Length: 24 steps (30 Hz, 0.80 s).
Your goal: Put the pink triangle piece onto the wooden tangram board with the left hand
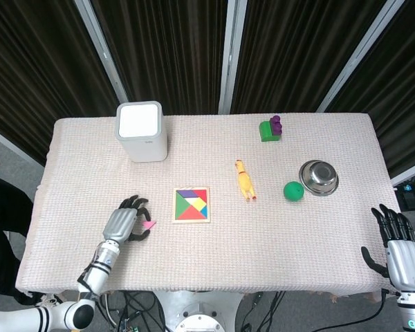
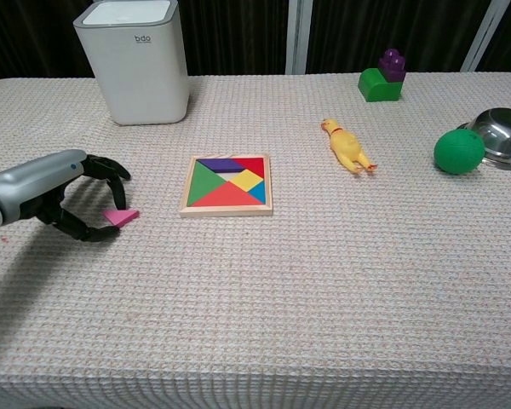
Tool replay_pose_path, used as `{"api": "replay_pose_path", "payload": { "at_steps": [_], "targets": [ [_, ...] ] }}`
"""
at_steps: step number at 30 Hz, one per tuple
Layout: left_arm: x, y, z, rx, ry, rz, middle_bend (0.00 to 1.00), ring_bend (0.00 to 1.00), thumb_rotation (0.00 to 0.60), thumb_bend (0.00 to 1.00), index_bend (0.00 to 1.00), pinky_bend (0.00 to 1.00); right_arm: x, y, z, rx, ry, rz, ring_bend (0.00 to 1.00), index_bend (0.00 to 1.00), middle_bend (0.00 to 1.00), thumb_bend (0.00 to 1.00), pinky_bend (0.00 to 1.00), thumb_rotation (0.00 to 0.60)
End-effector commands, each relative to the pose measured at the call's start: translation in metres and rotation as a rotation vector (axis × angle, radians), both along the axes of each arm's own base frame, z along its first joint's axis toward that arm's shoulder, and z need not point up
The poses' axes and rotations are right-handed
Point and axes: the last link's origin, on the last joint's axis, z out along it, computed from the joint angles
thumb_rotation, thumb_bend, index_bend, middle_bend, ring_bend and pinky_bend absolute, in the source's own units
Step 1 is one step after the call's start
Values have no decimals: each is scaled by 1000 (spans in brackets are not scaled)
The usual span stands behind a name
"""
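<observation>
The pink triangle piece (image 2: pixel 123 217) lies on the cloth left of the wooden tangram board (image 2: pixel 227 184), a hand's width away. My left hand (image 2: pixel 64 194) arches over the piece's left end. A finger from above and the thumb from below pinch it, and the other fingers are spread above. In the head view the pink triangle piece (image 1: pixel 149 225) peeks out between the fingers of the left hand (image 1: pixel 126 220), with the board (image 1: pixel 191 205) to its right, filled with coloured pieces. My right hand (image 1: pixel 400 243) hangs off the table's right front corner, fingers apart, holding nothing.
A white box-shaped container (image 1: pixel 142 131) stands at the back left. A yellow rubber chicken (image 1: pixel 245 180), a green ball (image 1: pixel 293 191) and a steel bowl (image 1: pixel 319 177) lie right of the board. A green and purple block (image 1: pixel 271 128) sits at the back.
</observation>
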Motion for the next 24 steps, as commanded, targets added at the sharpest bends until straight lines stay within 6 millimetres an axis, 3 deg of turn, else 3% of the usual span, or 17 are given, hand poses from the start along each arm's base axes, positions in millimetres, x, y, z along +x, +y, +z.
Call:
{"api": "replay_pose_path", "payload": {
  "at_steps": [1,13,24],
  "targets": [
    [1,0,1,4,0,-4,152,0,600,301,490,100,0,0,0,1,1,-1,0,0,0,239,0,600],
    [24,12,19,51,8,-39,165,0,600,307,507,96,2,0,0,0,4,4,0,0,0,240,0,600],
    [71,33,16,45,9,-143,165,0,600,308,508,97,0,0,-1,2,-2,4,0,0,0,240,0,600]
  ]
}}
